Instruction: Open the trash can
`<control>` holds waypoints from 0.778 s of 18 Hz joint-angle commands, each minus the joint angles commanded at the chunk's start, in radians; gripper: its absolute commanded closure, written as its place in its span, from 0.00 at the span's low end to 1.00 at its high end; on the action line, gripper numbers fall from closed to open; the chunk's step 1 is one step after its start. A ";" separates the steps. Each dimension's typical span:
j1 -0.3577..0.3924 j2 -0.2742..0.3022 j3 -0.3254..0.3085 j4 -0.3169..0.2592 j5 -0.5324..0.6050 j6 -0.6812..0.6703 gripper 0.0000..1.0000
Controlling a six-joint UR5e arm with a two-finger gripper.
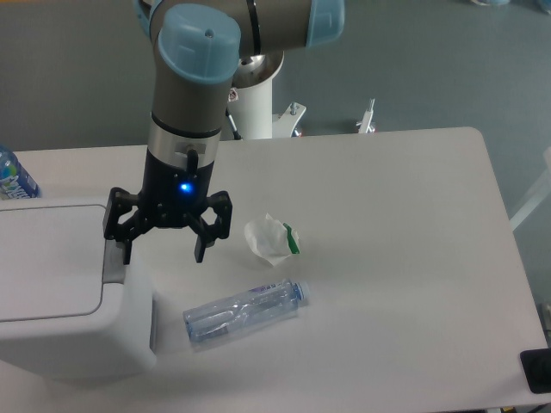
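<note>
My end effector (163, 254) hung with its two black fingers spread wide and nothing between them, pointing down, a blue light lit on its body. One fingertip (126, 255) stood over the right edge of the trash can (69, 292), at the grey push tab (113, 262); whether it touched the tab could not be told from this view. The other fingertip (199, 254) hung over bare counter (387, 258). The end effector hid the upper part of the tab.

The trash can sat at the left of the counter, its flat white lid (47, 258) down. The picture's left edge cut off its left side.

Right of my end effector, apart from it, lay a crumpled white wrapper (271, 238) with a green patch. Nearer the front edge a crushed clear bottle (245, 312) lay on its side just beside the can's right wall, its cap end toward the right. At the far left, behind the can, a blue-labelled bottle (13, 176) showed only in part, cut by the frame. A dark object (535, 372) at the lower right corner was too cropped to identify.
</note>
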 joint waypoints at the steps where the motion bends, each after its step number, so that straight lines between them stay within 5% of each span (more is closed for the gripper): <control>1: 0.000 -0.002 0.000 0.000 0.000 0.000 0.00; 14: -0.002 -0.011 -0.003 0.008 0.002 -0.002 0.00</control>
